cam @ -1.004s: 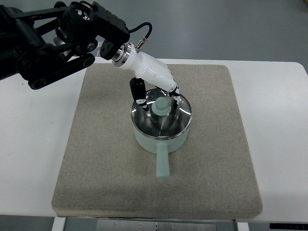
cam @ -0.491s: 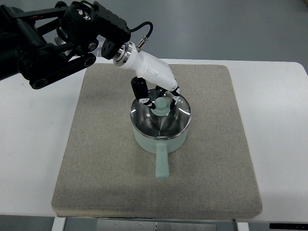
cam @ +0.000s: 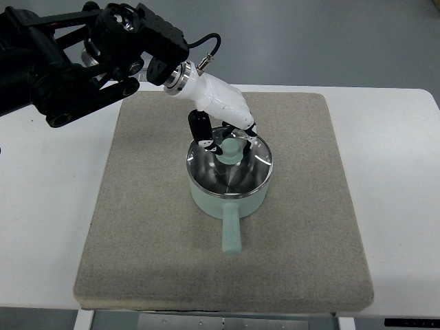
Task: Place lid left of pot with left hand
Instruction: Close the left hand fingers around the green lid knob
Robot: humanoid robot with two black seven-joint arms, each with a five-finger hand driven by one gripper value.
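A mint green pot (cam: 230,199) with a long handle (cam: 231,234) pointing toward me stands near the middle of the grey mat (cam: 144,227). Its glass lid (cam: 234,172), steel-rimmed with a mint green knob (cam: 231,148), lies flat on the pot. My left hand (cam: 229,142), white with black fingers, reaches in from the upper left and is shut on the knob. The right arm does not show.
The mat lies on a white table (cam: 48,206). Bare mat stretches to the left of the pot. The black left arm (cam: 75,55) hangs over the table's far left corner. Grey floor lies beyond the table.
The fingers have closed around the knob. The knob and lid have hardly moved, the lid still lying flat on the pot.
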